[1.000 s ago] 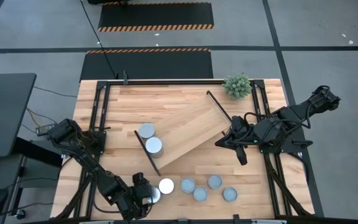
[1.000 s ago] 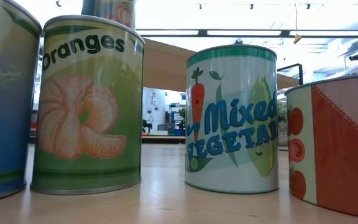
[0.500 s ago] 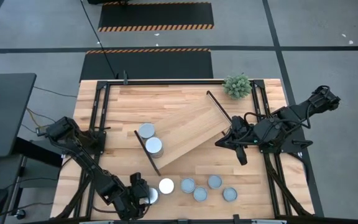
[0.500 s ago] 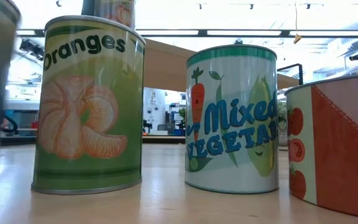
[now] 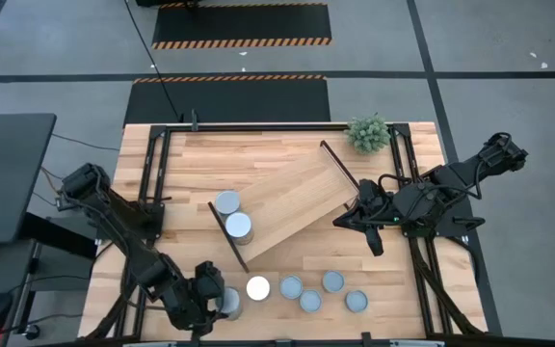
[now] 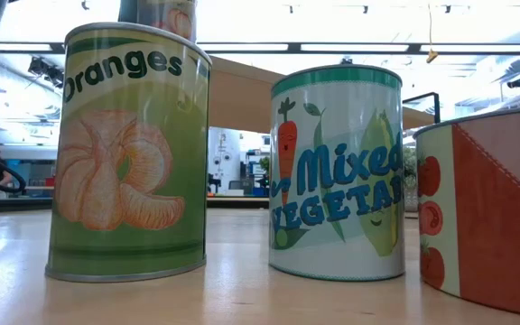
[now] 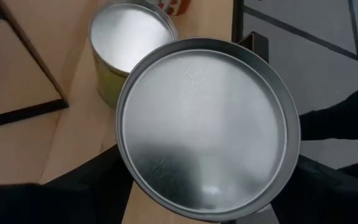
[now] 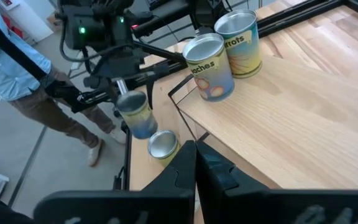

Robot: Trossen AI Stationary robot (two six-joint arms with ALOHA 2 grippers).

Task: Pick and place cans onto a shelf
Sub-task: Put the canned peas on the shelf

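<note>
While a can (image 5: pixel 227 301) is clamped in the left gripper (image 5: pixel 210 299) at lower left of the high view, the neighbouring white-topped can (image 5: pixel 258 287) could be clipped before the shelf (image 5: pixel 287 202) is reached.

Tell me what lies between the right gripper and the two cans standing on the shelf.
Only the bare plank of the shelf lies between the right gripper and the two cans. The high view and the right wrist view both show this.

the cans (image 6: pixel 337 171) wear glossy printed paper labels with brushed metal lids; the shelf (image 5: pixel 292 202) is pale matt wood.
</note>
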